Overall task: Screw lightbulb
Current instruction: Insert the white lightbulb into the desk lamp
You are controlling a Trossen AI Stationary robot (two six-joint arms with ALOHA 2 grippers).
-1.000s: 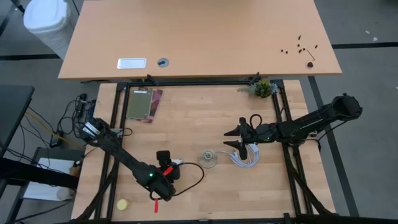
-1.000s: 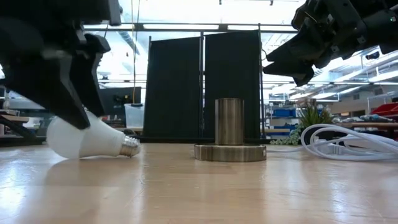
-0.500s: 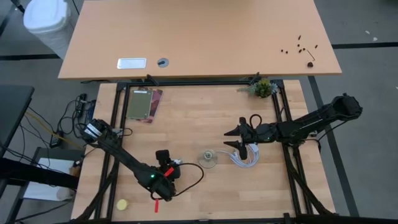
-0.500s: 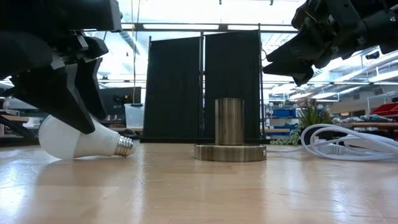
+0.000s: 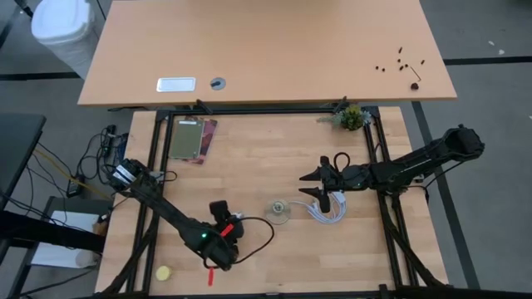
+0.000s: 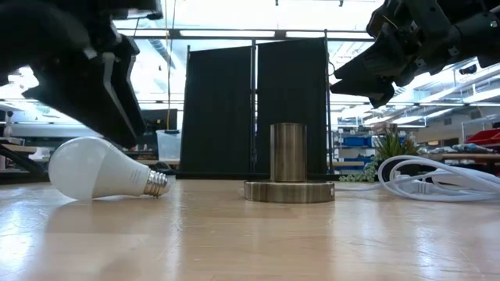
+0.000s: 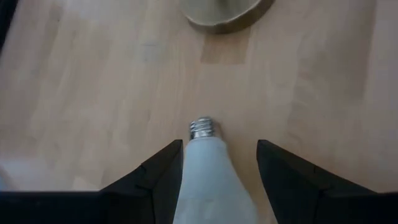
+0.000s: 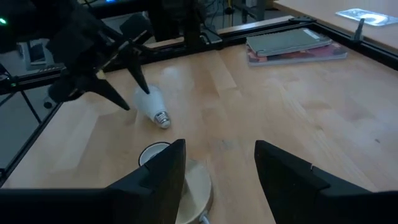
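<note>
I see the lightbulb, white, pear-shaped (grey screw base toward the socket), lying flat; left gripper fingers apart, straddling it untouched.

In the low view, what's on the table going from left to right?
lightbulb → socket → white cable

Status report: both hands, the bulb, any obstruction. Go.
Left hand open, straddling lightbulb, not gripping. Bulb lying on table, base toward socket. Right hand open, raised beside socket. Path clear.
</note>
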